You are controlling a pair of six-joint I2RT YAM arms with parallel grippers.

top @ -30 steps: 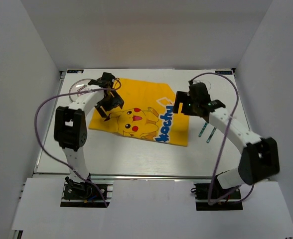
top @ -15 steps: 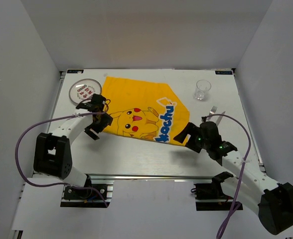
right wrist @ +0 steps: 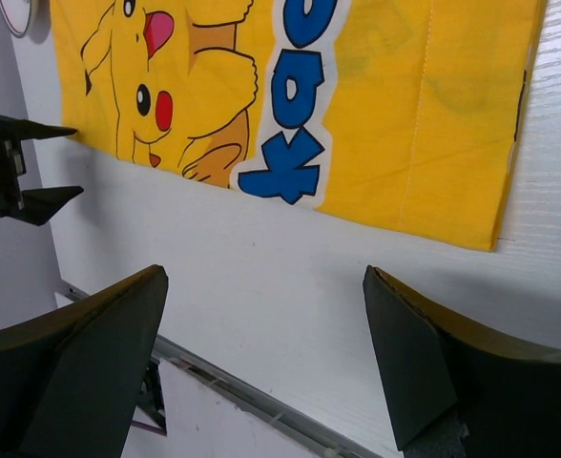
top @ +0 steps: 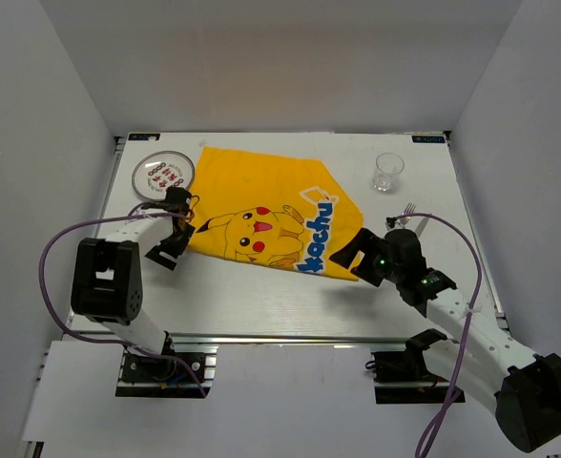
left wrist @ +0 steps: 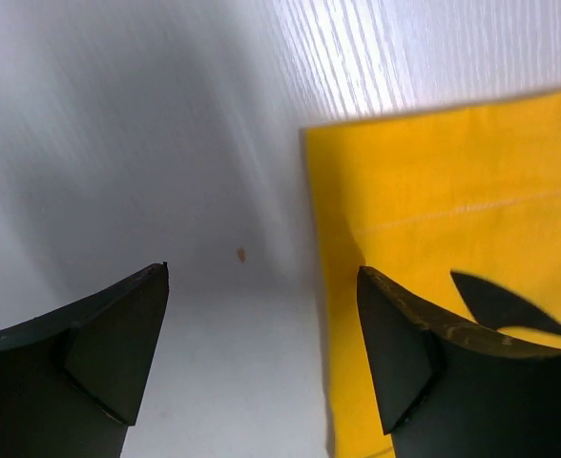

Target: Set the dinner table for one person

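**A:** Nearest us, the right hand (right wrist: pixel 261 277) has its fingers wide apart and empty, low over the white bench (top: pixel 261 296) by the near right corner of the yellow cloth (top: pixel 271 205).
**B:** And the left hand (left wrist: pixel 261 275)?
**A:** Spread too, holding nothing, straddling the cloth's left edge.
**B:** Farther back?
**A:** A fork (top: pixel 407 210) right of the cloth, then a plate (top: pixel 161 172) far left and a glass (top: pixel 387 172) far right.

I have my left gripper (top: pixel 176 232) held low with its jaws spread wide and empty, and my right gripper (top: pixel 349 260) drawn back, jaws equally wide and empty.
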